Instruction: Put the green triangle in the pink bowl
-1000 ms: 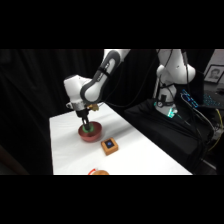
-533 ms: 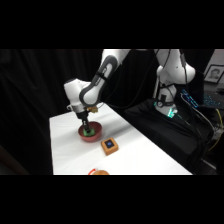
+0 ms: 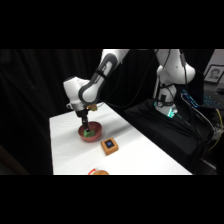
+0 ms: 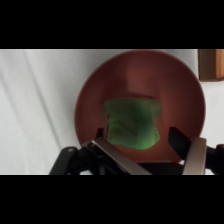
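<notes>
Green triangle (image 4: 132, 128) in pink bowl (image 4: 142, 70), between spread claw (image 4: 145, 150) fingers

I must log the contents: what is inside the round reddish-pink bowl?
Inside the round reddish-pink bowl lies the bright green wedge block. The gripper covers part of the bowl's rim.

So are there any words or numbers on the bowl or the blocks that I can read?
No readable text anywhere.
Pink bowl: plain, no writing.
Green triangle: plain, no writing.
Orange-brown block: a dark blue centre, no letters.
Framed thing at the far right edge: too blurred to read.
</notes>
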